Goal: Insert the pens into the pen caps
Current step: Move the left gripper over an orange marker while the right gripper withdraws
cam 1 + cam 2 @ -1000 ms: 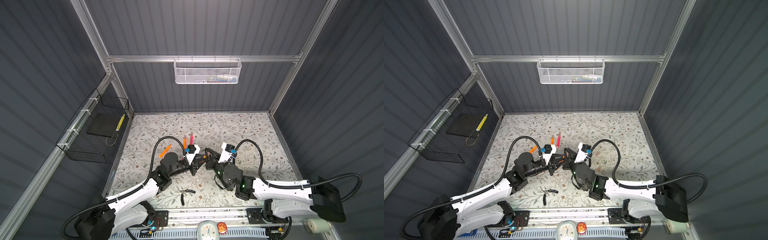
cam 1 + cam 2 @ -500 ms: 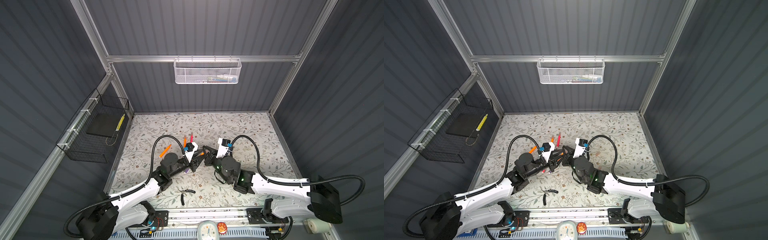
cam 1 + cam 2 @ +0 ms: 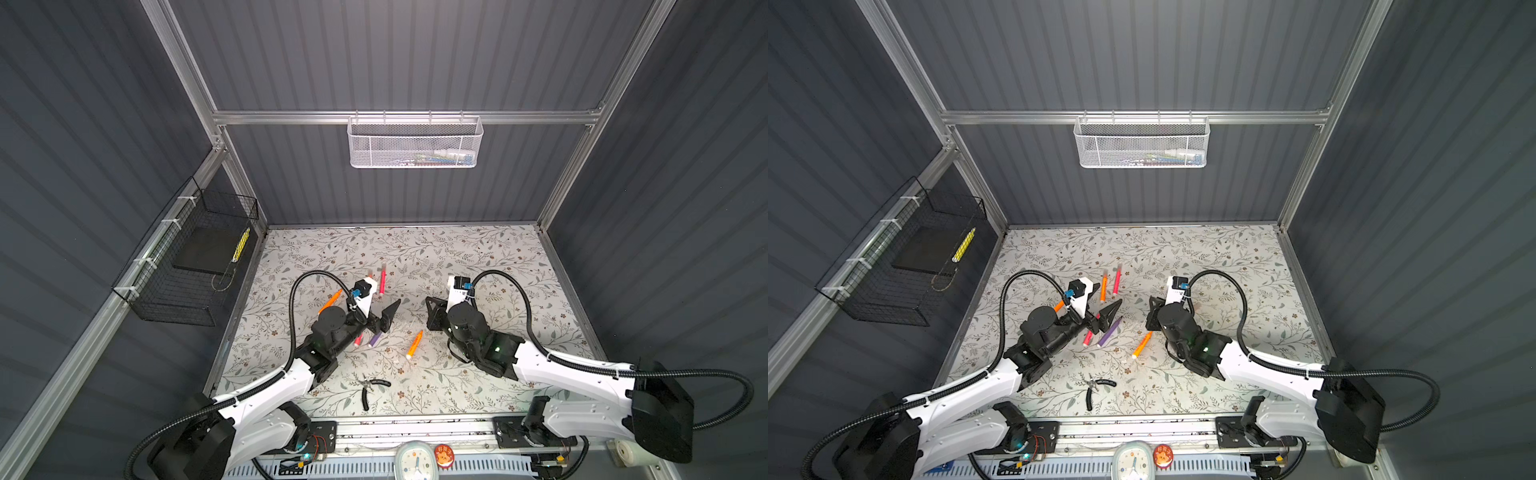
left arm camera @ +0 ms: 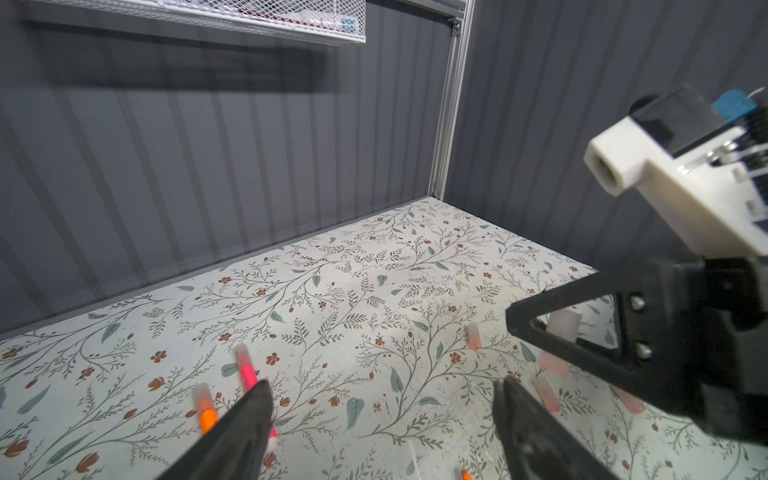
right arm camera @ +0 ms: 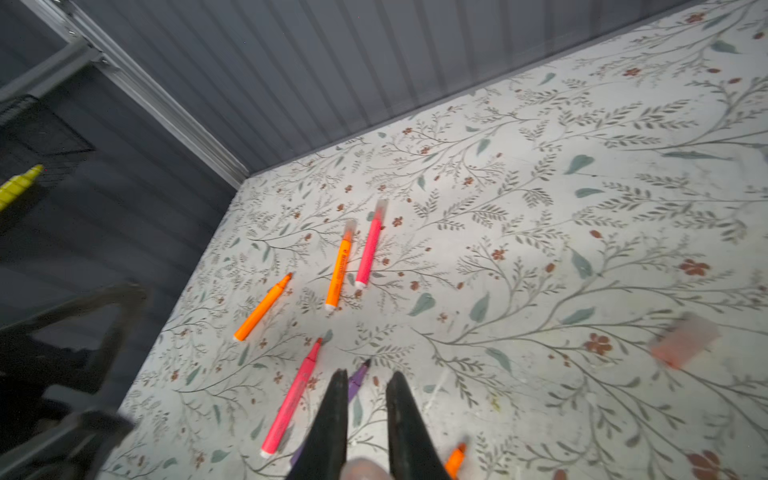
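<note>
Pens [image 3: 1116,281] lie scattered midway across the table [image 3: 1225,257], with the pliers [image 3: 1096,386] before them, nearer its front edge.

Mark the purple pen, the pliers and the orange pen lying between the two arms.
purple pen [image 3: 1109,332], in a top view, middle of the barrel.
pliers [image 3: 365,399], in a top view, on one black handle.
orange pen [image 3: 414,345], in a top view, middle of the barrel.

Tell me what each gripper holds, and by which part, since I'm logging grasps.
Left gripper is open and empty. Right gripper is shut; a pale blur, perhaps a pen cap, sits between its fingers, but what it is cannot be told.
</note>
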`<state>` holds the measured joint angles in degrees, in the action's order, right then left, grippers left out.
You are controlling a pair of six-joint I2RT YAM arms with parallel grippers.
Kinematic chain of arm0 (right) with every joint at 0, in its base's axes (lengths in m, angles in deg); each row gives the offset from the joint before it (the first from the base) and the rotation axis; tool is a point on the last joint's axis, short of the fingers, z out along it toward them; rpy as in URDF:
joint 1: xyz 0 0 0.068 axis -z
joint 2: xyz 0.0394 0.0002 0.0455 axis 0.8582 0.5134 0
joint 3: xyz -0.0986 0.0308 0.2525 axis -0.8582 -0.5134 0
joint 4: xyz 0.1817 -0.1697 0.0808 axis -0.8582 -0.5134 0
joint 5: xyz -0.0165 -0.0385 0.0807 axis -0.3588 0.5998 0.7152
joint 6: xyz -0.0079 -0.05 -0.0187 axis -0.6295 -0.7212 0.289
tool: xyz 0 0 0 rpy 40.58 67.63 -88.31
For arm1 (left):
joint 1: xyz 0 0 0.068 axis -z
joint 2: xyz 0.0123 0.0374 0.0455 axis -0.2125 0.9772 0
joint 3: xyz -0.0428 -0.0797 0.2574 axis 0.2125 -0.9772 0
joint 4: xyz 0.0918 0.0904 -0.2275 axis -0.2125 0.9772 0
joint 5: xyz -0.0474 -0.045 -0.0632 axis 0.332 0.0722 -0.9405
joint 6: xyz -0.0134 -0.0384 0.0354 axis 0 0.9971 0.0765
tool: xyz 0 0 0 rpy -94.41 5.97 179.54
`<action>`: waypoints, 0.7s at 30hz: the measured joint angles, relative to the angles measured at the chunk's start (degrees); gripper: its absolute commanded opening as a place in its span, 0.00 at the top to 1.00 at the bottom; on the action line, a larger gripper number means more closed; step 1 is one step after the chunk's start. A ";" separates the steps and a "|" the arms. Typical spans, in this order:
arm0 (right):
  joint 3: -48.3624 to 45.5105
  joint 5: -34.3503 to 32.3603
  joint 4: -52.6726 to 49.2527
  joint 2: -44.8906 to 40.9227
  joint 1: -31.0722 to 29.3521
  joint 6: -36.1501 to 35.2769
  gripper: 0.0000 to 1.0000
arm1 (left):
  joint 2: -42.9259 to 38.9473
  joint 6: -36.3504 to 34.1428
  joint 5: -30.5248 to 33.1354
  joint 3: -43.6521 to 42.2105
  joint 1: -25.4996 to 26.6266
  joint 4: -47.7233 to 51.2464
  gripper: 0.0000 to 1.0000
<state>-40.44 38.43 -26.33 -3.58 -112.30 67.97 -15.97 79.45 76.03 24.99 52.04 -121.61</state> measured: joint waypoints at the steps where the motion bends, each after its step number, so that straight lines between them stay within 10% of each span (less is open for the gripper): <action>1: 0.17 0.63 -1.25 0.59 1.16 -0.02 1.00 | -0.20 -0.07 0.68 -0.11 0.00 -0.09 0.12; 11: 2.82 7.43 -5.44 10.10 7.26 0.79 1.00 | -0.17 1.07 5.14 0.31 -0.02 3.72 0.15; 21: 2.82 7.69 -6.71 5.75 9.94 -0.02 1.00 | 3.23 21.59 6.86 14.86 2.75 35.80 0.23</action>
<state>-37.62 46.13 -33.04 2.17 -102.36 67.95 -12.74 101.05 82.89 39.85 54.79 -85.81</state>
